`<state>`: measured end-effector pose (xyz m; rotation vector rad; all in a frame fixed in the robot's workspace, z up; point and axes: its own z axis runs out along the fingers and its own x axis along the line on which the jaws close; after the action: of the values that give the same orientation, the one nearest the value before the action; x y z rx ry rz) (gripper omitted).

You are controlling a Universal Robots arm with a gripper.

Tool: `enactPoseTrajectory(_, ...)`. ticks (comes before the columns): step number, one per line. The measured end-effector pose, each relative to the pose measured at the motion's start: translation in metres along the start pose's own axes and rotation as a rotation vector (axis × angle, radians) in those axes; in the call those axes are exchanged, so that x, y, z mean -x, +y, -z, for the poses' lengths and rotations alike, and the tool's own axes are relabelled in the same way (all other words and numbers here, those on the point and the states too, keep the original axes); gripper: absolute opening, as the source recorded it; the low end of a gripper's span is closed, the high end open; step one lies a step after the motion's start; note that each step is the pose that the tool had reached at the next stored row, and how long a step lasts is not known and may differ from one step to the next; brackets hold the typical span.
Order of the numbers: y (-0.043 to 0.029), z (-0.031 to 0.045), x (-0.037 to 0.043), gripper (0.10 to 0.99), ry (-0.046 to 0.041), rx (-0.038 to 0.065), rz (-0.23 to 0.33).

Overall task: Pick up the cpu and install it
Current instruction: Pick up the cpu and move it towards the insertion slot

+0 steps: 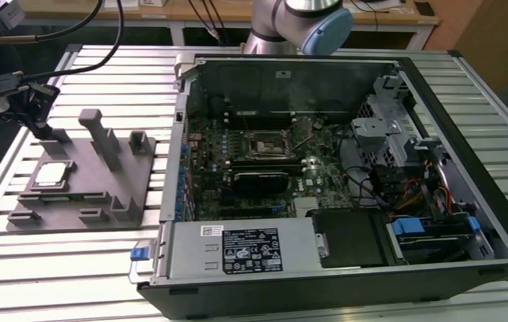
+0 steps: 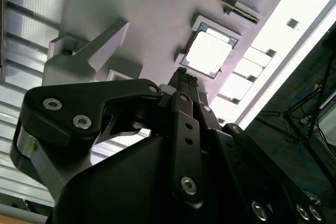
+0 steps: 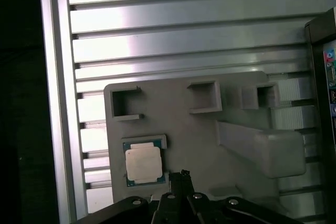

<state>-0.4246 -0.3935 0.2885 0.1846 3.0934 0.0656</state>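
The gripper [image 2: 181, 74] hangs drawn narrow, its jaws closed together with nothing between them, tip pointing down at the grey fixture plate [image 3: 184, 129]; just beside that tip, lower than it and not touched, lies the cpu [image 3: 143, 162], flat in a shallow square pocket of the plate with its pale metal top plate facing up; in the exterior view the same gripper [image 1: 37, 127] stands over the plate's end, with the cpu [image 1: 50, 176] a short way off from it; I judge the chip light, stiff and thin, its smooth lid likely to be slippery and its underside probably delicate, so it would best be taken by two opposite edges of the darker border rather than pressed on the lid; the pocket's low walls seem to leave little of those edges standing proud, so a hold would have to be shallow and square; a little further from the gripper the plate carries several empty square recesses and upright posts [image 1: 104, 137]; under it all runs the slatted aluminium table [image 1: 57, 268]; well apart from the gripper, across the table, lies the opened computer case [image 1: 433, 87], and inside it, on the motherboard, the black framed socket [image 1: 267, 142] sits without a chip.
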Motion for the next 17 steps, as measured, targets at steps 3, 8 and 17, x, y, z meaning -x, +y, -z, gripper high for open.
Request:
enactPoseTrajectory(3, -0.0004, -0.0026, -0.0023, 0.106, 0.0003, 0.000, 0.000)
enactPoseTrajectory(8, -0.0010, -0.0065, -0.0060, 0.106, 0.0011, 0.000, 0.000)
enactPoseTrajectory(17, -0.0022, -0.0130, -0.0138, 0.106, 0.0019, 0.000, 0.000)
